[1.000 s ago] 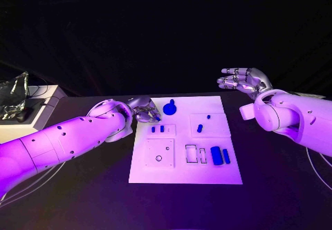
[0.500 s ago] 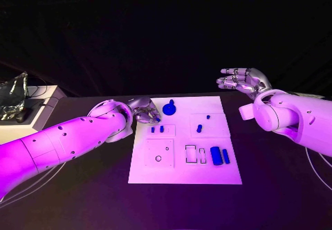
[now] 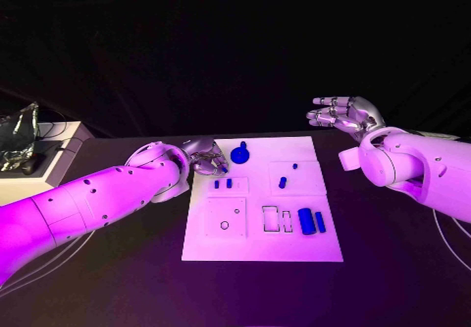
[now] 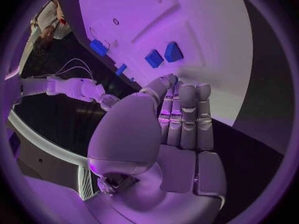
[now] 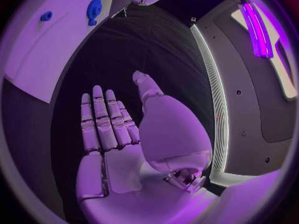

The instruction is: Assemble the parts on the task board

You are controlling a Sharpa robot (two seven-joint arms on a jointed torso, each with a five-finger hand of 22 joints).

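The white task board (image 3: 263,238) lies mid-table. On it are a round blue part with a stem (image 3: 240,154), two short pegs (image 3: 224,183), a small piece (image 3: 282,182) and two long bars (image 3: 313,221). My left hand (image 3: 204,158) hovers at the board's far left edge, beside the round part. In the left wrist view its fingers (image 4: 187,119) lie straight and together, with the thumb laid against them above the pegs (image 4: 163,55). A blue speck (image 3: 222,165) shows at its fingertips; I cannot tell if it is held. My right hand (image 3: 344,114) is raised off the far right corner, fingers spread and holding nothing (image 5: 118,134).
A white box (image 3: 54,160) with a crumpled shiny bag (image 3: 20,136) on it stands at the table's left edge. Thin cables (image 3: 39,266) trail beside my left arm. Recessed slots (image 3: 275,218) and a square plate with a hole (image 3: 226,218) lie on the board's near half.
My left hand has barely moved. The right hand holds the same raised pose.
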